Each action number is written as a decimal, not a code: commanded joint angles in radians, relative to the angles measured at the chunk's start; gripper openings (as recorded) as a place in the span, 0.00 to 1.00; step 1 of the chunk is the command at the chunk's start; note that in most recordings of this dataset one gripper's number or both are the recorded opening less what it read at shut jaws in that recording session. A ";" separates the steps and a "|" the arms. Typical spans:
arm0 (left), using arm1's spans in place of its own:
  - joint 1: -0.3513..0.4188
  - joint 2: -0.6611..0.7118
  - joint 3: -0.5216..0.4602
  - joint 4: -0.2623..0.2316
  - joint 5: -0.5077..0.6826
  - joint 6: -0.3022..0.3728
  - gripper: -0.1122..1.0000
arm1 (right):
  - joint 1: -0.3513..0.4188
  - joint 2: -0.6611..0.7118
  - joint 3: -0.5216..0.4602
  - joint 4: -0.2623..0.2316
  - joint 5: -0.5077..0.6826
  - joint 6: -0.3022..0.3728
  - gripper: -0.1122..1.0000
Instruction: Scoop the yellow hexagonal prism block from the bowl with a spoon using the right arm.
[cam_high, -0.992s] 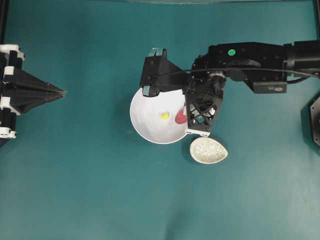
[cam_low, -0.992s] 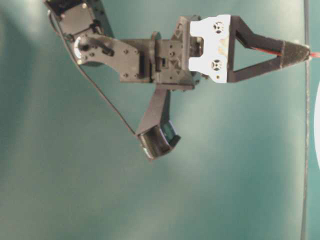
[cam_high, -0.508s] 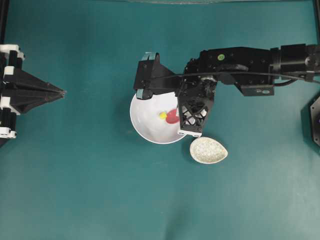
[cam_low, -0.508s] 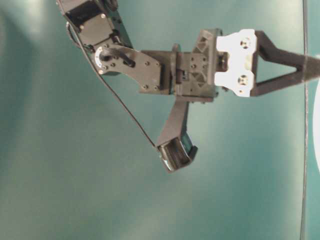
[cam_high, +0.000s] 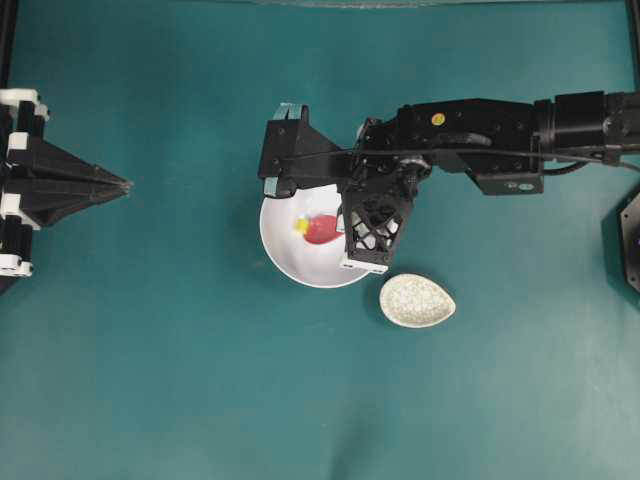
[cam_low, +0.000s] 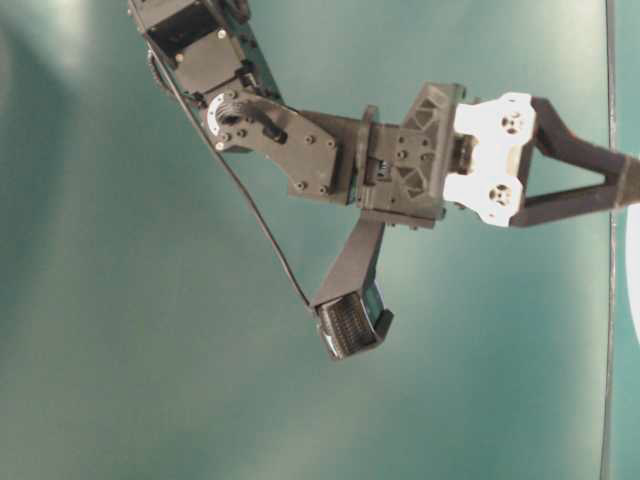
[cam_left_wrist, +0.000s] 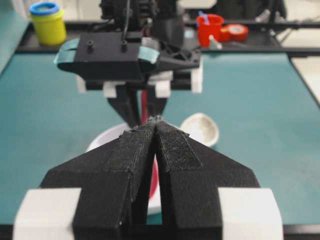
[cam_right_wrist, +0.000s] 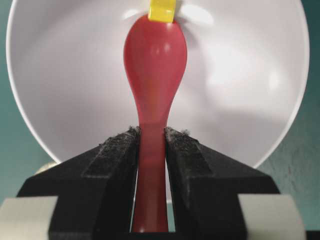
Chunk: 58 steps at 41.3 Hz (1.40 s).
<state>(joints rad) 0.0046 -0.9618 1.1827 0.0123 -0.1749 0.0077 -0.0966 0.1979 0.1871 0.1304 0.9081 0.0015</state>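
Note:
The white bowl (cam_high: 285, 255) sits mid-table. My right gripper (cam_high: 347, 233) hangs over its right side, shut on the handle of the red spoon (cam_high: 320, 231). The scoop lies inside the bowl, pointing left. The tiny yellow block (cam_high: 301, 226) rests against the scoop's tip. In the right wrist view the gripper (cam_right_wrist: 151, 132) clamps the spoon (cam_right_wrist: 155, 55), and the block (cam_right_wrist: 162, 10) touches the scoop's far end over the bowl (cam_right_wrist: 240, 75). My left gripper (cam_high: 128, 184) is shut and empty at the far left, and its pads (cam_left_wrist: 172, 145) meet.
A speckled off-white spoon rest (cam_high: 417, 300) lies just right of the bowl's lower edge. Beyond the table's far rail the left wrist view shows a yellow tub (cam_left_wrist: 47, 22) and red cups (cam_left_wrist: 210, 27). The right arm (cam_low: 400, 170) stretches across the table-level view.
The right arm has moved left, sliding the spoon's scoop leftward across the bowl. The yellow block has been pushed left ahead of the scoop's tip. The left arm has not moved.

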 joint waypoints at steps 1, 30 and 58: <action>0.002 0.008 -0.011 0.003 -0.011 0.002 0.10 | 0.002 -0.020 0.000 0.000 -0.037 -0.002 0.32; 0.000 0.008 -0.011 0.002 -0.011 0.002 0.10 | 0.002 -0.124 0.198 0.000 -0.325 0.000 0.32; 0.002 0.008 -0.011 0.002 -0.011 0.002 0.10 | 0.005 -0.160 0.298 0.000 -0.545 0.002 0.32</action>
<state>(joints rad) 0.0046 -0.9618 1.1827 0.0123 -0.1749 0.0077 -0.0951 0.0706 0.4893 0.1304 0.3850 0.0015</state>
